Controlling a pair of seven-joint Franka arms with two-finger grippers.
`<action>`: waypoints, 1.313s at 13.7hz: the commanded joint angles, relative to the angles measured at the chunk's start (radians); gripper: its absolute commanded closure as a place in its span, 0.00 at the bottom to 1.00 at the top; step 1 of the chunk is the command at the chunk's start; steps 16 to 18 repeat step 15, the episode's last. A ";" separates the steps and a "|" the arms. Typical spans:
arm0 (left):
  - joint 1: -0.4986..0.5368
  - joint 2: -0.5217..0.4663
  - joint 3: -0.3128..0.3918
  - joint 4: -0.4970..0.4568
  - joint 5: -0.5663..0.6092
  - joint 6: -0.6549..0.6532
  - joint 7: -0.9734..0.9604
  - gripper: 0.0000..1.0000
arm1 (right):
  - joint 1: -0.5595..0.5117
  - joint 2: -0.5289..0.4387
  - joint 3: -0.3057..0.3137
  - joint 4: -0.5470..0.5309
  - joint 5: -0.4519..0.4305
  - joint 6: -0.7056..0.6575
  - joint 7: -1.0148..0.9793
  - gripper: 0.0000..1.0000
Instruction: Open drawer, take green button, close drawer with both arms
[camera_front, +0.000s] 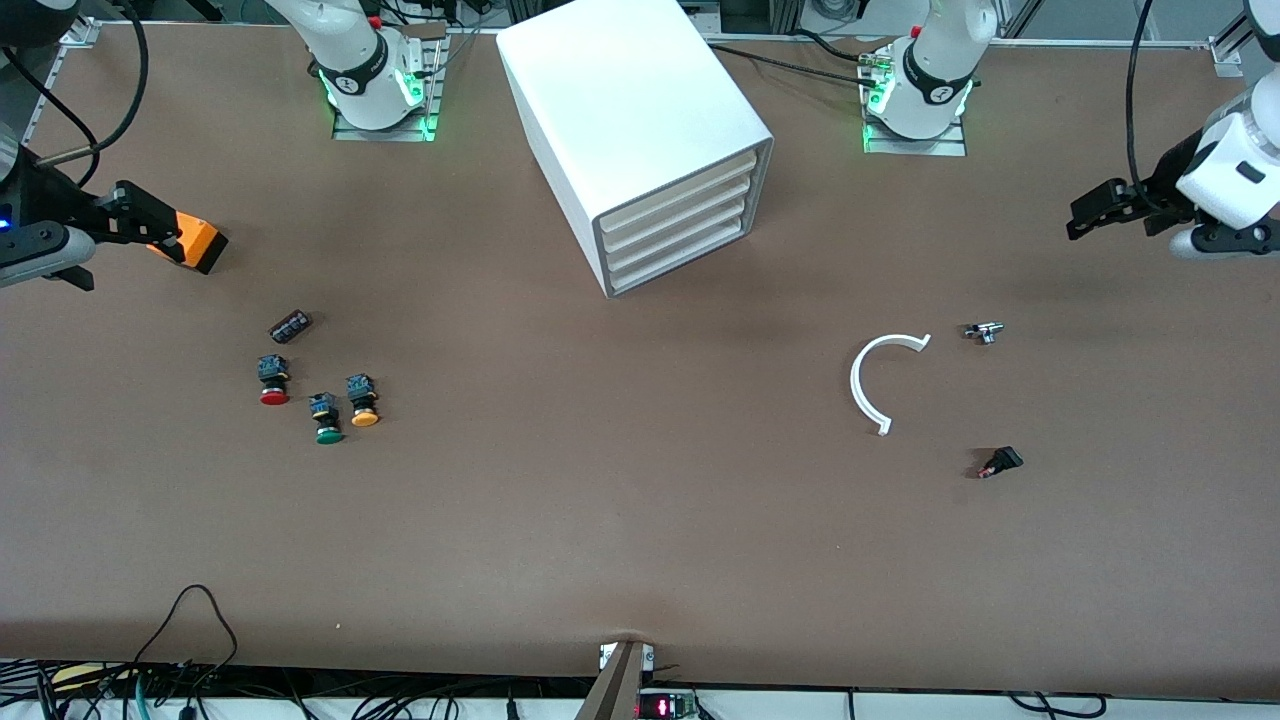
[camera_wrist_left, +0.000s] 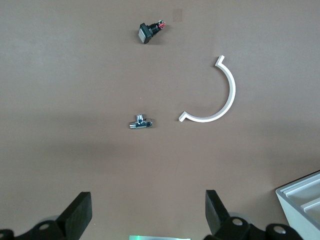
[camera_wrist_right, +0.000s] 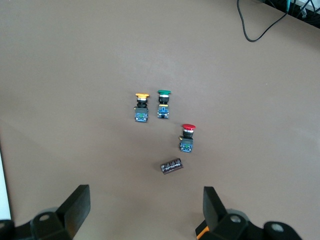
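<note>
Nearest the front camera lies a small black switch (camera_front: 1000, 462) with a red end, on the brown surface (camera_front: 620, 520) toward the left arm's end. Using the white box cabinet (camera_front: 640, 140) as landmark: it stands in the middle of the surface between the two arm bases, and all four of its drawers are shut, their flat fronts flush; the drawer (camera_front: 672, 197) of the task cannot be told from its three neighbours.

Nearer the camera than the cabinet and toward the left arm's end lie a white half-ring (camera_front: 878, 383) and, just beside it, a small metal fitting (camera_front: 984, 332).

Nearer the camera than the cabinet and toward the right arm's end stands a cluster: the green button (camera_front: 326, 419), lying on the open surface with its cap toward the camera, the orange-yellow button (camera_front: 362, 400) just beside it, the red button (camera_front: 272, 381) near them, and a dark cylindrical capacitor (camera_front: 291, 326) a little farther from the camera.

The left tool (camera_wrist_left: 149, 212) hangs with its fingers wide apart over the surface at the left arm's end, holding nothing. The right tool (camera_wrist_right: 146, 207) hangs wide apart and empty over the right arm's end, above the button cluster's side of the cabinet.
</note>
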 joint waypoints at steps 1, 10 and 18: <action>-0.003 -0.097 -0.014 -0.047 0.053 0.014 0.028 0.00 | 0.000 0.009 0.017 0.021 -0.010 -0.004 0.000 0.00; -0.010 -0.109 -0.012 0.056 0.054 -0.117 0.046 0.00 | -0.004 0.013 0.014 0.019 0.004 -0.003 0.000 0.00; -0.010 -0.109 -0.012 0.051 0.052 -0.115 0.035 0.00 | -0.004 0.013 0.014 0.019 0.004 -0.004 0.000 0.01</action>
